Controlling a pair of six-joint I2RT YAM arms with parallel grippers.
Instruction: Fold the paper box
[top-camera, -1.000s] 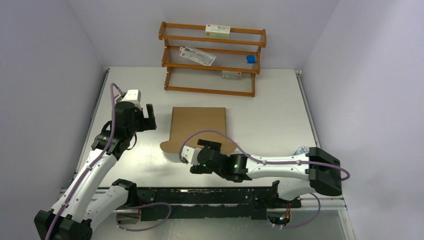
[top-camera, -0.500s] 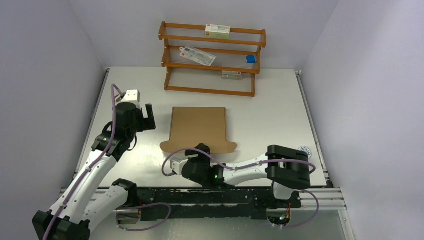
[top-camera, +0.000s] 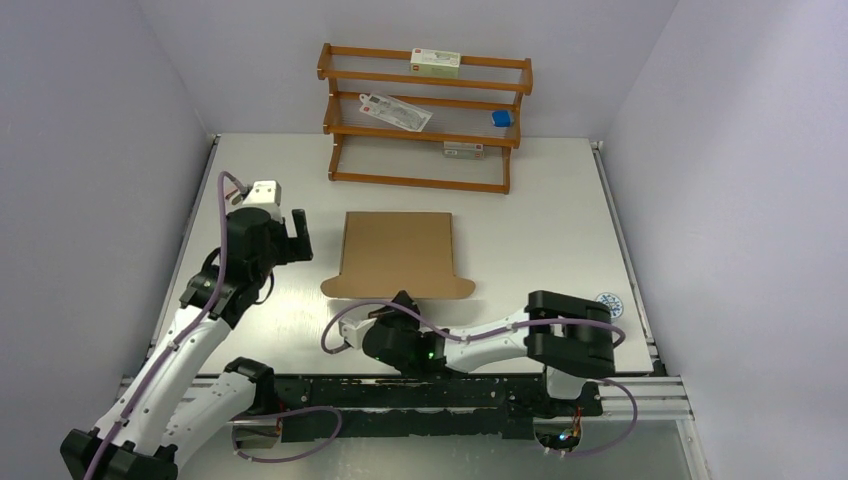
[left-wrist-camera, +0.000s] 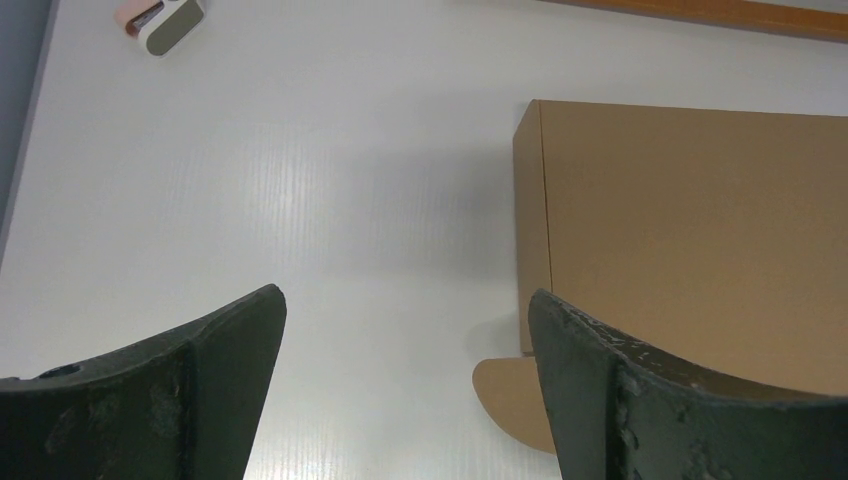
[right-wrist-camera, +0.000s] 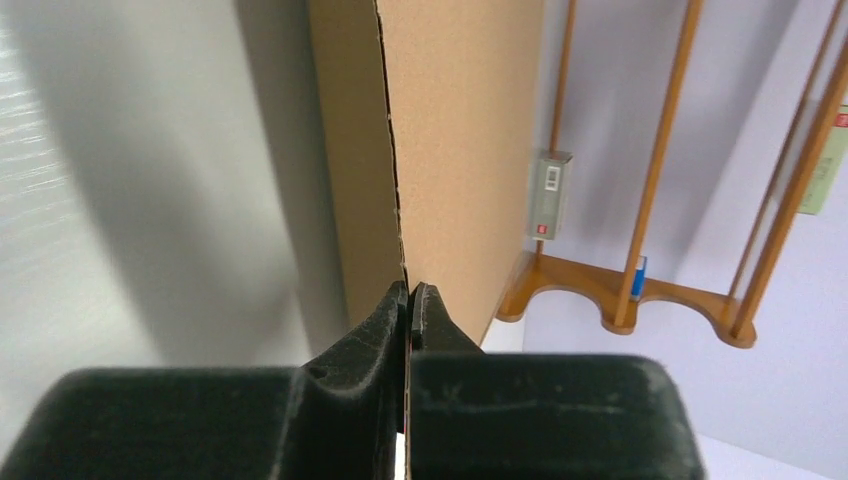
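We see the paper box (top-camera: 396, 250) plain brown, the rack (top-camera: 420, 182) orange-brown, the table (top-camera: 540, 230) glossy pale grey.

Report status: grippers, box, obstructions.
Left gripper open, clear of box. Right gripper shut on box's near flap edge. Box flat on table. Rack behind, nothing blocking.

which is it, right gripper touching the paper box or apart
Touching. The right wrist view shows the right gripper with jaws shut on the paper box edge.
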